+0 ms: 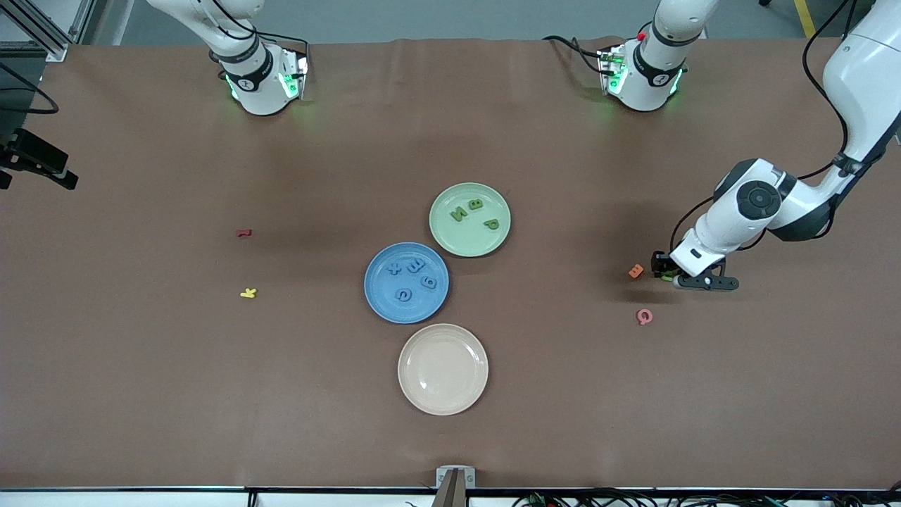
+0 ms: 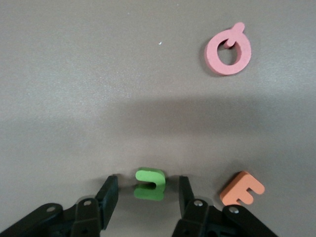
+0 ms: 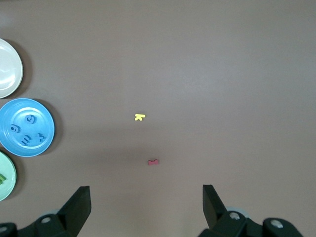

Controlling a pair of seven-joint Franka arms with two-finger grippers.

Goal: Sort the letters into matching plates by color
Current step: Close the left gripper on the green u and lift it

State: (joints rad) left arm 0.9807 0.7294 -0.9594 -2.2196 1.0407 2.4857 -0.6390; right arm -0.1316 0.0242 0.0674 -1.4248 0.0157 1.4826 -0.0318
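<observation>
Jaws, left gripper (image 2: 148, 181): apart, down at the tabletop (image 1: 141, 394) toward the left arm's end, straddling the last loose green letter (image 2: 149, 183), a gap showing on either side of it
Jaws, right gripper (image 3: 146, 197): wide apart, holding nothing; arm waits over the right arm's end of the tabletop
Green plate (image 1: 468, 239): mid-table, three green letters lying in it
Blue plate (image 1: 383, 296): just beside the green plate and nearer the front camera, four blue letters in it; judged complete
Cream plate (image 1: 443, 368): nearest the front camera, nothing in it
Orange letter (image 2: 242, 188): just beside the left gripper's jaws, apart from the green letter
Pink letter (image 2: 228, 48): near, untouched
Yellow letter (image 1: 248, 293), red letter (image 1: 243, 232): toward the right arm's end
Step in hand: grasp of the fourth green letter
Next move calls for: jaws to pinch the thin foam without nudging the orange letter, then lift and carry to the green plate
</observation>
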